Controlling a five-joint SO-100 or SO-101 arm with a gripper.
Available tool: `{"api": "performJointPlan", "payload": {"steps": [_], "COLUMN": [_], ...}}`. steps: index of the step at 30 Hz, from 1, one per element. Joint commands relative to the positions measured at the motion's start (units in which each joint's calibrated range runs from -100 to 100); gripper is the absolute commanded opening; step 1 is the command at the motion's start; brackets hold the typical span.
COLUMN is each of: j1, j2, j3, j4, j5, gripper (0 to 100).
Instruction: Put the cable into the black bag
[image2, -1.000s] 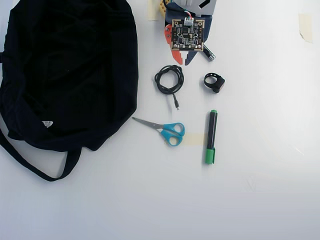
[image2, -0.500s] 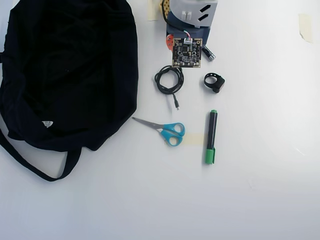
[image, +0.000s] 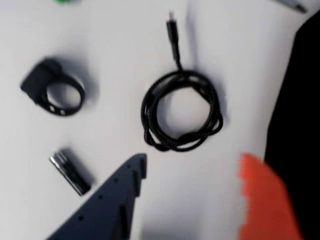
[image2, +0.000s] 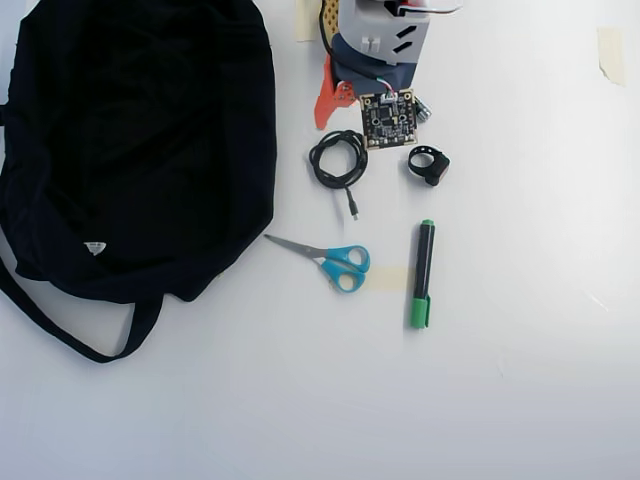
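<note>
The overhead view looks straight down from high up, taking in the whole white table (image2: 520, 400) from bag (image2: 130, 140) to marker (image2: 423, 272). The wrist view rides close above the table, facing down past the gripper (image: 192, 162). Both share the cable (image: 181, 111) and ring strap (image: 54, 89).

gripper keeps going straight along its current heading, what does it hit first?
Probably the cable: the open gripper points at the coil, fingers either side, with only bare table between. Height above it is unclear.

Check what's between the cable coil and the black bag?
Nothing: in the overhead view, only bare white table lies between the cable and the black bag.
</note>
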Motion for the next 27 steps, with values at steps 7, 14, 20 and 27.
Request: {"api": "performJointPlan", "payload": {"steps": [7,14,20,27], "j1": [-0.3,0.1,0.3,0.3], "j2": [-0.9,-0.8,-0.7,-0.6], "j3": [6.6,14.1,19.9,24.0], "j4": [-8.5,-17.9,-23.0,-26.9], "j5": [2.4,6.9,9.0,9.9], "gripper": [31,31,31,32]}}
